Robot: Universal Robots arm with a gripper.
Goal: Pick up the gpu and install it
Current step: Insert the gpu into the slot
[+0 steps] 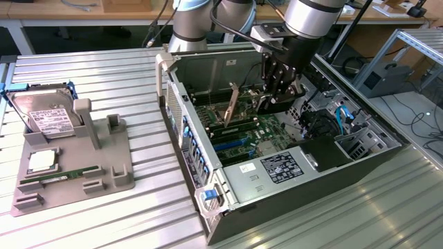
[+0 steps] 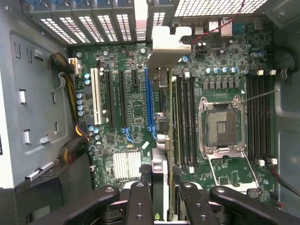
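My gripper [image 1: 279,97] is lowered into the open computer case [image 1: 360,155] and is shut on the gpu [image 1: 233,105]. The card hangs on edge above the green motherboard [image 1: 260,132]. In the wrist view the gpu [image 2: 161,171] is edge-on between my black fingers [image 2: 139,202], with the gripper [image 2: 164,190] clamped on both of its faces. Its silver end bracket [image 2: 169,44] points toward the case's slotted rear wall. The card's lower edge runs along beside the blue expansion slot [image 2: 149,101] and the black memory slots [image 2: 185,117]. I cannot tell whether it touches a slot.
A grey parts tray [image 1: 104,171] on the exterior view's left holds a silver hard drive [image 1: 47,118], a processor [image 1: 41,162] and a RAM stick [image 1: 59,177]. Inside the case are an open CPU socket [image 2: 222,124], a heatsink [image 2: 126,165], cable bundles [image 2: 75,145] and drive bays [image 1: 360,140].
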